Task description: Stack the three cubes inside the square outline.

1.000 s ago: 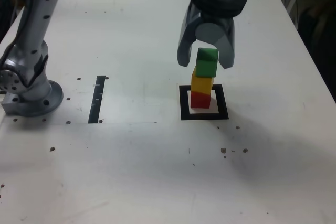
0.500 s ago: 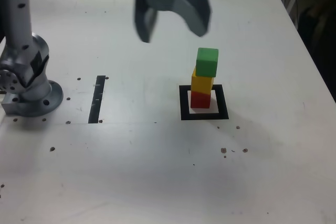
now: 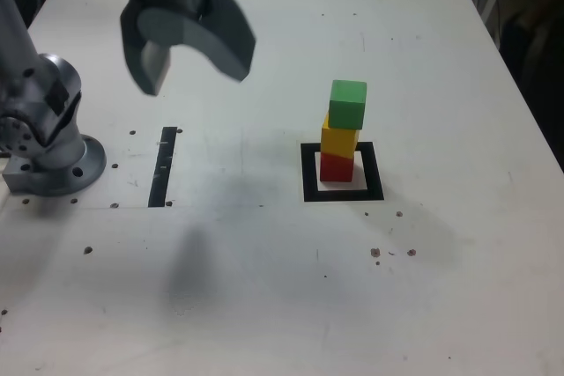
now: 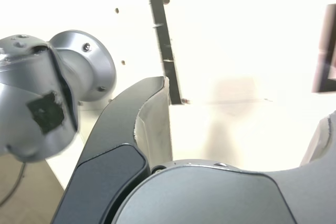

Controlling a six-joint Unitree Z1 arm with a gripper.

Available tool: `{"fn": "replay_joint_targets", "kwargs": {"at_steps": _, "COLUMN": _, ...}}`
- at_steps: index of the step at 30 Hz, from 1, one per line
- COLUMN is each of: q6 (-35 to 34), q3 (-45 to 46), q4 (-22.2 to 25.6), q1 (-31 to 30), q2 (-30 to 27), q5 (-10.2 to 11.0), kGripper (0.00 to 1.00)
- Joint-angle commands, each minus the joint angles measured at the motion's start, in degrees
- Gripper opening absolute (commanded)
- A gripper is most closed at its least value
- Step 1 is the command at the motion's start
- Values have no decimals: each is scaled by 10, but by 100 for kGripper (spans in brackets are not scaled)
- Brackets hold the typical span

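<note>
So in the exterior view the three cubes are stacked in one little tower: red cube (image 3: 336, 166) at the bottom, yellow cube (image 3: 339, 138) on top of it, green cube (image 3: 348, 104) on top of that. The red one sits on the white centre of the square outline (image 3: 343, 193), toward its far side, so the tower is inside the black tape frame. The stack isn't perfectly lined up, the green cube is offset a bit toward the exterior view's right and twisted slightly against the yellow one.

The gripper (image 3: 192, 68) hangs up in the air at the exterior view's upper left, well apart from the tower, jaws spread wide with nothing between them. It looks a bit blurred. Below it on the white table (image 3: 264, 288) there's a soft shadow. The arm's round metal base (image 3: 53, 151) sits at the exterior view's left edge, and the straight black tape strip (image 3: 164, 165) lies between the base and the outline. The tabletop has a few small dark specks and screw holes.

Wrist view is pretty blown out. You get the two dark fingers (image 4: 131, 129) apart with bare table between them, the tape strip (image 4: 165, 45) beyond, the base (image 4: 84, 64) beside it, and a dark bit of the outline (image 4: 325, 51) at the picture's edge. The cubes don't show here.
</note>
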Motion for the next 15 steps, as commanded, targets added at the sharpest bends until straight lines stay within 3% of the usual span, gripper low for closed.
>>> {"fn": "replay_joint_targets", "kwargs": {"at_steps": 1, "q6": -1, "q3": 72, "q4": -15, "q1": 3, "q2": 5, "q5": -1, "kGripper": 99}}
{"fn": "replay_joint_targets", "kwargs": {"at_steps": 11, "q6": -9, "q3": 136, "q4": -74, "q1": 7, "q2": 51, "q5": 15, "kGripper": 99}}
{"fn": "replay_joint_targets", "kwargs": {"at_steps": 15, "q6": -10, "q3": 133, "q4": -78, "q1": 7, "q2": 70, "q5": 10, "kGripper": 99}}
